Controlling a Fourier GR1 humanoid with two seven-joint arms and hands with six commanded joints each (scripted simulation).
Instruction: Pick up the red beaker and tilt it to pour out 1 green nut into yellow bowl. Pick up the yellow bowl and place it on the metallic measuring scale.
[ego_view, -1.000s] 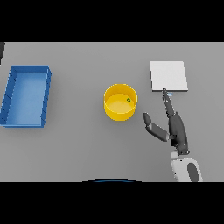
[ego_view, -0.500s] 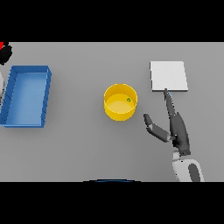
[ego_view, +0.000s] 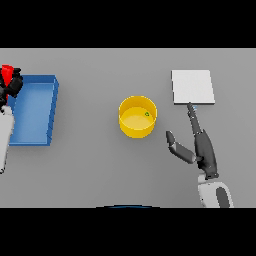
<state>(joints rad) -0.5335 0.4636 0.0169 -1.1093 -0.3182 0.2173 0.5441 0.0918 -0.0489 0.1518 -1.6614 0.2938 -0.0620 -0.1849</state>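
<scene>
The round yellow bowl (ego_view: 137, 116) sits in the middle of the grey table (ego_view: 100, 165) with one tiny green nut (ego_view: 147, 114) inside. To its right, the right hand (ego_view: 197, 147) is spread, fingers straight, pointing at the flat white square scale (ego_view: 193, 87). Far left, the left hand (ego_view: 12, 86) grips the red beaker (ego_view: 6, 73) beside the blue tray (ego_view: 34, 110).
</scene>
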